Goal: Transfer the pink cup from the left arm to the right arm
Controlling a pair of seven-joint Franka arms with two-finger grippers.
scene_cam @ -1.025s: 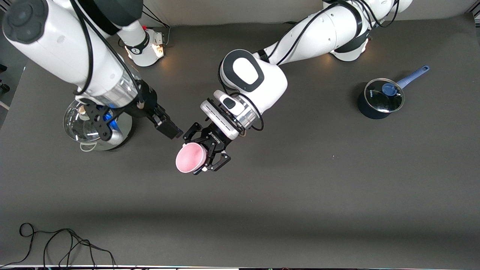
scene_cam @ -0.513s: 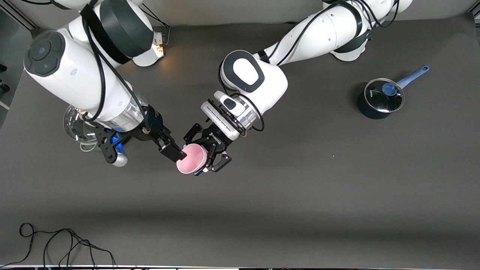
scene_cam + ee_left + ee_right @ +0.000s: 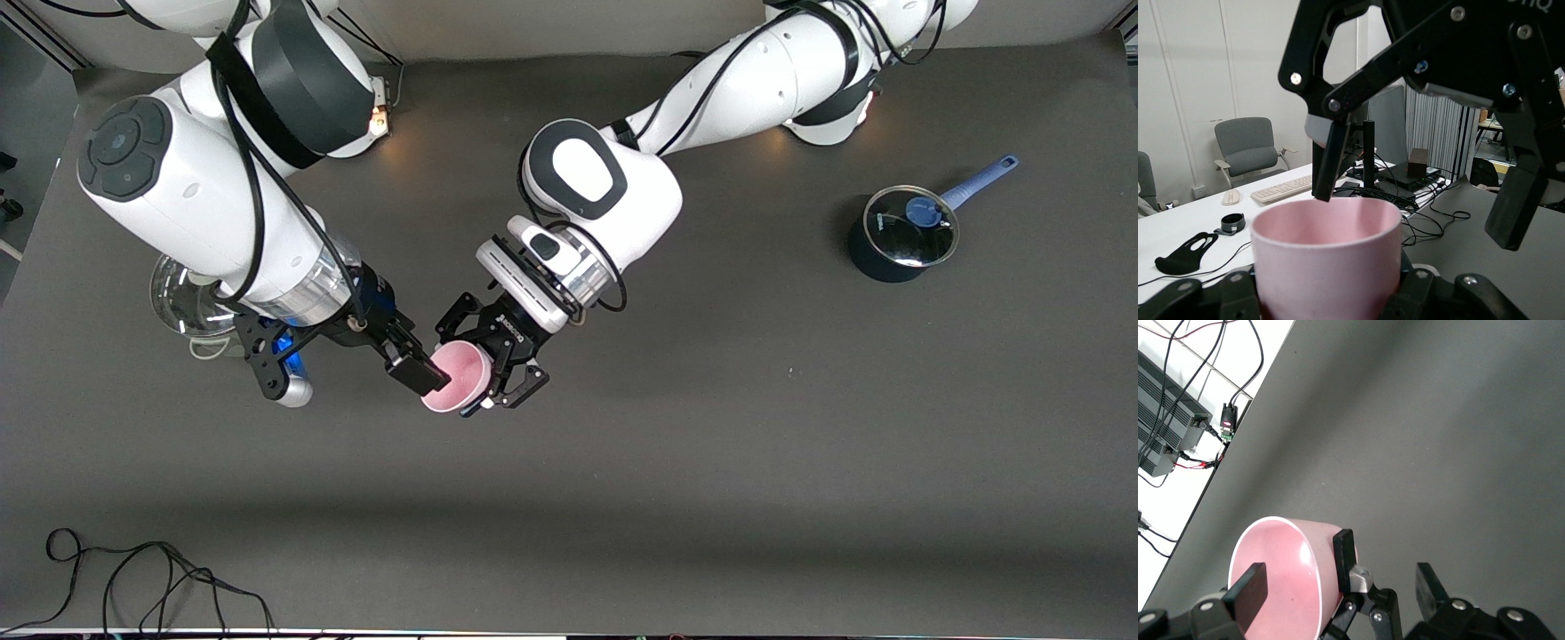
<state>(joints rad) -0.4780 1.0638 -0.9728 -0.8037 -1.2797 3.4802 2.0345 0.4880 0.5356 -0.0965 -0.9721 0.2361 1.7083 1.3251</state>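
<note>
Two right gripper (image 3: pixel 433 378) fingers (image 3: pixel 1343 561) straddle pink cup (image 3: pixel 464 374) rim.

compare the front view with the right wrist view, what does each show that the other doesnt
Only the front view shows much of both arms, a dark lidded saucepan toward the left arm's end of the table, a glass-lidded pot toward the right arm's end, and a loose black cable near the front camera.

Only the right wrist view shows the right gripper's fingers open and straddling the cup's wall, one inside the rim, one outside.

Both show the pink cup, the left gripper shut on it, and the right gripper at its rim.
</note>
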